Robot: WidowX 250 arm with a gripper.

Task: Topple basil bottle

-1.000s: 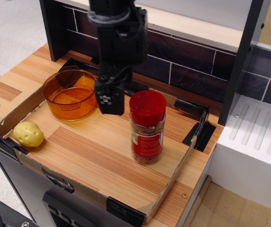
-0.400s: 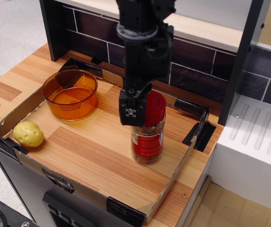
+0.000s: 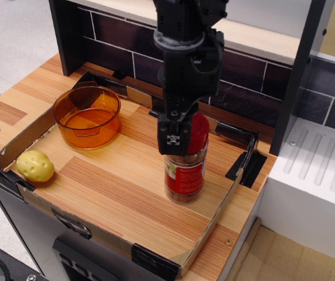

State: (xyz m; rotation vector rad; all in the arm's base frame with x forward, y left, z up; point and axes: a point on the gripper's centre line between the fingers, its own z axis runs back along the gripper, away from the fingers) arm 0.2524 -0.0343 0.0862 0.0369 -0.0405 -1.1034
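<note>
Jaws: can't tell if wide or narrow from here, the gripper (image 3: 175,139) is seen end-on, black finger block covering the left half of the red lid (image 3: 199,132). Basil bottle (image 3: 184,171) stands upright, centre-right of the worktop (image 3: 115,193), inside the low cardboard-edged frame. Looks like the contact step: tool is at lid height, touching or just beside the lid, can't say which. Next move, my read: a sideways shove high on the bottle, toward open wood and not the near cardboard edge, else it may slide rather than tip. Bottle shows brownish contents above and below the red label. Orange bowl (image 3: 87,116) at back-left looks empty. Yellow lump (image 3: 35,165) sits well apart, front-left corner.
</note>
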